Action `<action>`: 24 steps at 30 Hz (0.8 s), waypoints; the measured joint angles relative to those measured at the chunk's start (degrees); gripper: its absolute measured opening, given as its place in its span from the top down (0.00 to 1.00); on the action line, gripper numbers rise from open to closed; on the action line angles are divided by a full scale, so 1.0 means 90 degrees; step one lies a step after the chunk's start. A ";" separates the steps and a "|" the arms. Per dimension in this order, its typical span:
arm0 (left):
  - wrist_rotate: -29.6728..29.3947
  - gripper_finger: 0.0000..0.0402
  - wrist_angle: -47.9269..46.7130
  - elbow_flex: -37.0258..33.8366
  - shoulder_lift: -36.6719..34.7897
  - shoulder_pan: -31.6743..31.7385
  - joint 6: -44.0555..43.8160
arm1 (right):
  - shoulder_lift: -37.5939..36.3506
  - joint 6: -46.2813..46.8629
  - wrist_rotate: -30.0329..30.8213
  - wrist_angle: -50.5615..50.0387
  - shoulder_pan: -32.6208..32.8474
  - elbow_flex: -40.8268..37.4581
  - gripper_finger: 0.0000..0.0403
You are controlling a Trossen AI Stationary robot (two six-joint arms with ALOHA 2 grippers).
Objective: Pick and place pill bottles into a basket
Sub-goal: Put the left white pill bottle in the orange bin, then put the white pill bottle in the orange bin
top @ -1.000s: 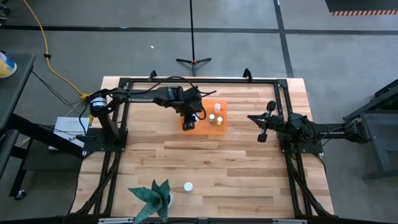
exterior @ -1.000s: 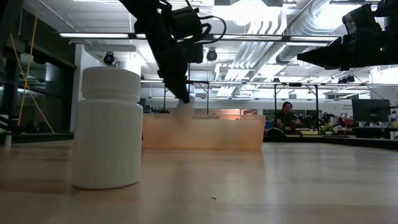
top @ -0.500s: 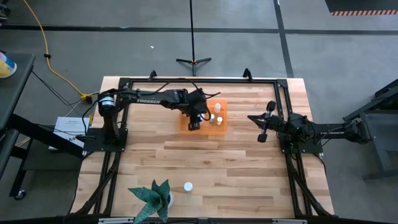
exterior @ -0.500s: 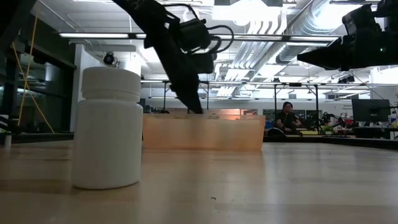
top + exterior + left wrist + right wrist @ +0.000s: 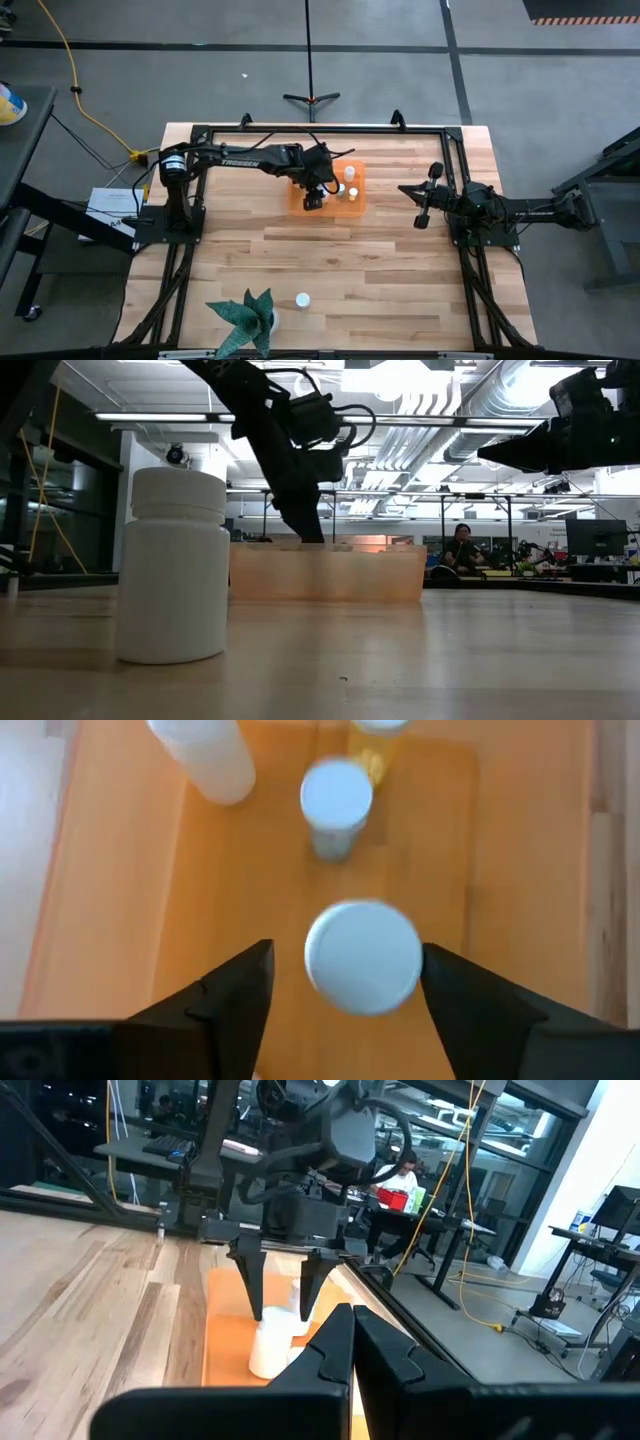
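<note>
L gripper (image 5: 345, 982) over basket (image 5: 352, 204), fingers spread w/ a pill bottle (image 5: 362, 956) between, untouched. R gripper (image 5: 421, 207) idle beside basket, fingers closed.

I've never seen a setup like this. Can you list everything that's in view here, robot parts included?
Pill bottles in the basket: five, white, one between the left claw's open fingers, three beyond it, one mostly hidden by the left arm.
Pill bottle on the table: one, white, near the front edge beside the plant.
Basket: one, translucent orange, at the back middle of the table.
Plant: one, green and spiky, front left of the table.
Table: one, light wood, with a black frame.
Stand: one, black, on the floor behind the table.
Cable: one, yellow, on the floor at left.
People: two, one seated far back in the room, one seated beyond the table's left side.
Left claw: black, open, down in the basket.
Right claw: black, shut, waiting at the table's right side.
</note>
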 joint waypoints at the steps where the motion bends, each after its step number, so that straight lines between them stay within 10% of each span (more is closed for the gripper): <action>1: -0.0022 0.28 -0.0147 0.0041 0.0000 -0.0002 -0.0007 | 0.0000 0.0000 0.0002 -0.0002 0.0000 0.0000 1.00; 10: 0.0209 0.31 -0.2923 0.2083 -0.0127 -0.0424 -0.0222 | 0.0000 -0.0125 0.0028 0.0003 0.0000 0.0000 1.00; 24: -0.0779 0.33 -0.3202 0.2722 -0.0017 -0.3679 -0.0469 | 0.0000 -0.0260 0.0026 0.0006 0.0000 0.0000 1.00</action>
